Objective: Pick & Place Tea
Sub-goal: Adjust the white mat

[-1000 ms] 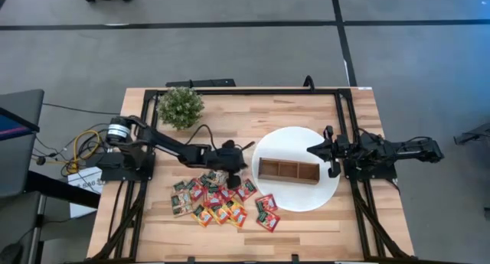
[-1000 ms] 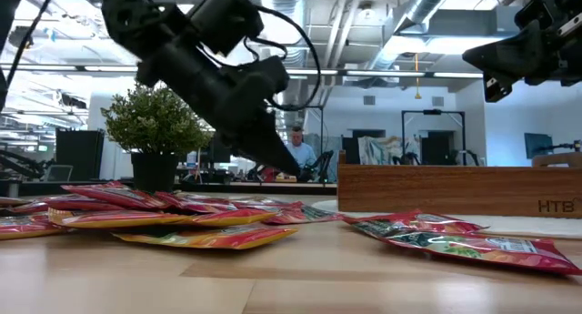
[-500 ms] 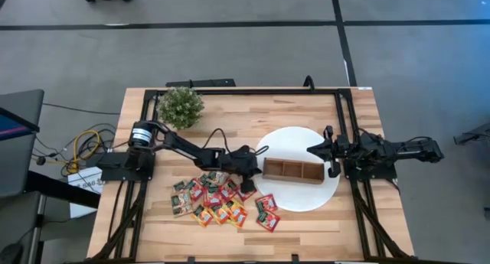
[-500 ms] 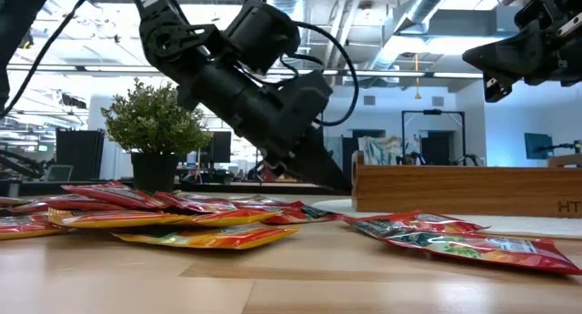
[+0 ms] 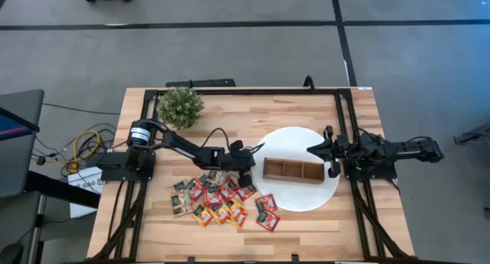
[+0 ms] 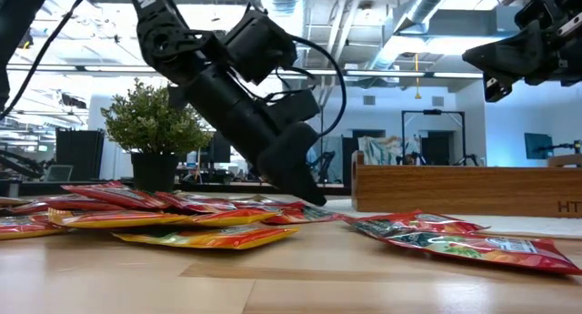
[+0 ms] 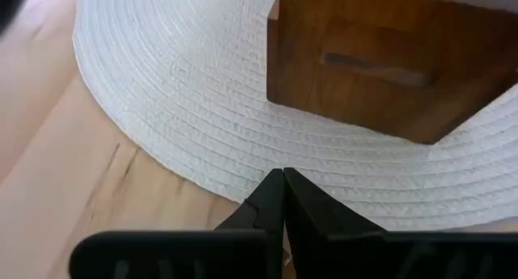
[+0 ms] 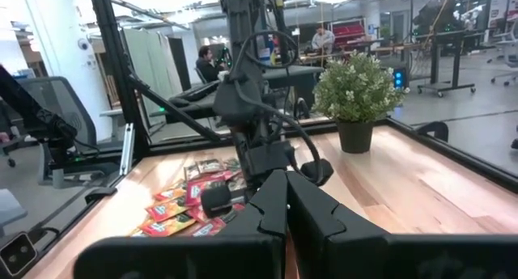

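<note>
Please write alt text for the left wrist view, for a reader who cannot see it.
The left tool, shut and empty, points at the edge of the white woven plate. A corner of the brown wooden tray stands on the plate, and bare wooden table shows beside it.

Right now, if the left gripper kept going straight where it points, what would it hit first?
Probably the white plate: the shut left gripper angles down at its rim. The wooden tray sits just beyond.

From above, the left claw (image 5: 250,169) covers some tea (image 5: 218,199). The tray (image 7: 388,61) is cut off in the left wrist view. Sachet print is too small to read.
</note>
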